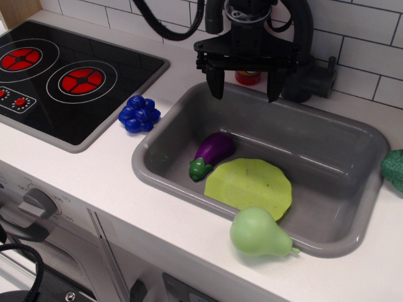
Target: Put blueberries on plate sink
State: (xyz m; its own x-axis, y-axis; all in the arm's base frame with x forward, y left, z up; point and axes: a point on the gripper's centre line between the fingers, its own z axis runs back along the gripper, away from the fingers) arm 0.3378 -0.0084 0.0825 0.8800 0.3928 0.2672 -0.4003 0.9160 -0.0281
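Gripper point(244, 83) hung over the back edge of the sink point(352, 234), fingers spread wide apart, nothing between them. Blueberries point(139, 114) sat on the white counter point(94, 182), between the stove point(63, 82) and the sink's left rim, well apart from the gripper. Plate point(252, 187) lay flat inside the sink, toward the front wall. Eggplant point(213, 155) rested in the sink just left of the plate, its green cap pointing to the front. Pear point(258, 233) perched on the sink's front rim, beside the plate's edge.
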